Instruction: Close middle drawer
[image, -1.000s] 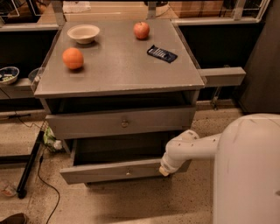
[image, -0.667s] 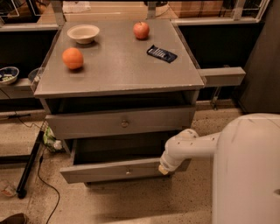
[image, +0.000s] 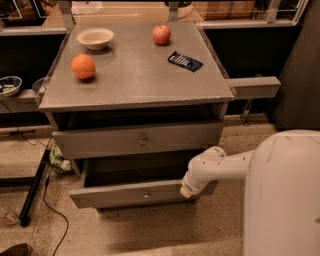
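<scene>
Four small things sit on the grey worktop (image: 135, 85) of a cabinet: an orange (image: 83, 66) near the cabinet's front left, a pale bowl (image: 95, 37) at its back left, a red apple (image: 161, 34) at the back towards the right, and a flat dark packet (image: 185, 61) on the right side.

Under the worktop, the upper drawer (image: 100, 144) has a tall front and a brassy knob (image: 143, 141), and it stands slightly out from the cabinet.

Below it the middle drawer (image: 110, 195) is pulled well out of the cabinet, so its dark inside shows from above. Its narrow front carries a small round knob (image: 146, 194) at the centre.

A white robot arm (image: 220, 167) reaches in from the cabinet's right, coming off a bulky white body (image: 285, 195). The tool (image: 186, 191) at the arm's end sits against the right end of the middle drawer's front, to the right of its knob. Whether the tool is open or shut cannot be told.
</scene>
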